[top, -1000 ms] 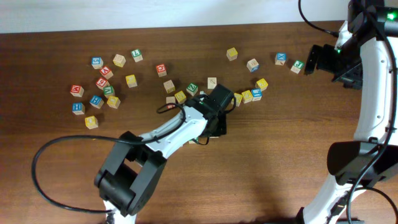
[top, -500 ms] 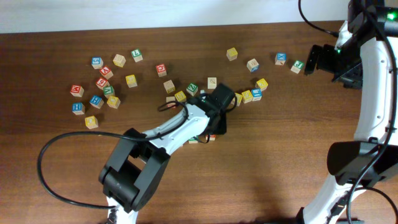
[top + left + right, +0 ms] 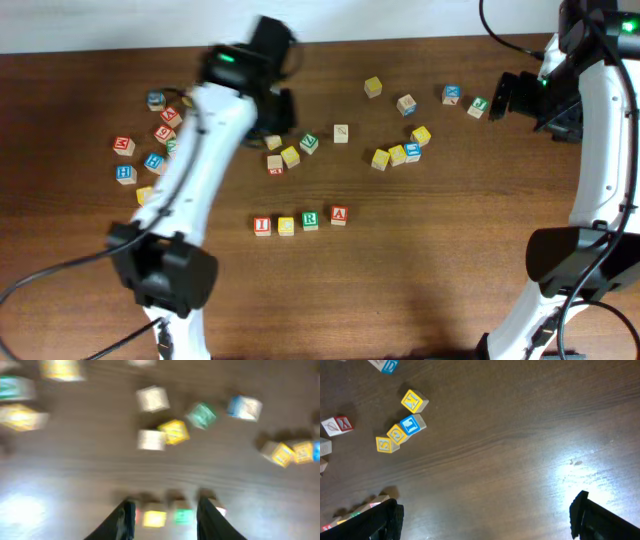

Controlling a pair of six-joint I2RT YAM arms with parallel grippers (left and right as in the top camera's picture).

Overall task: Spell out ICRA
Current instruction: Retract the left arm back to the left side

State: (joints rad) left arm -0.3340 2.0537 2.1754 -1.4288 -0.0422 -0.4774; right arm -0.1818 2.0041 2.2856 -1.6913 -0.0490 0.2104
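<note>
Though tiny, four square wooden cubes [image 3: 310, 219] sit aligned

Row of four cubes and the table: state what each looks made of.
Row of four cubes: probably wood, pale bare edges framing painted red, yellow and green faces, matte. Table: wood or wood-look laminate; dark brown grain streaks, slight sheen from glare.

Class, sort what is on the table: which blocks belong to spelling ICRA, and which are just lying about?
Belong: red I block, yellow C block, green R block, red A block, set in a row.

Lying about: lone yellow block, blue block, pale block, among others.
</note>
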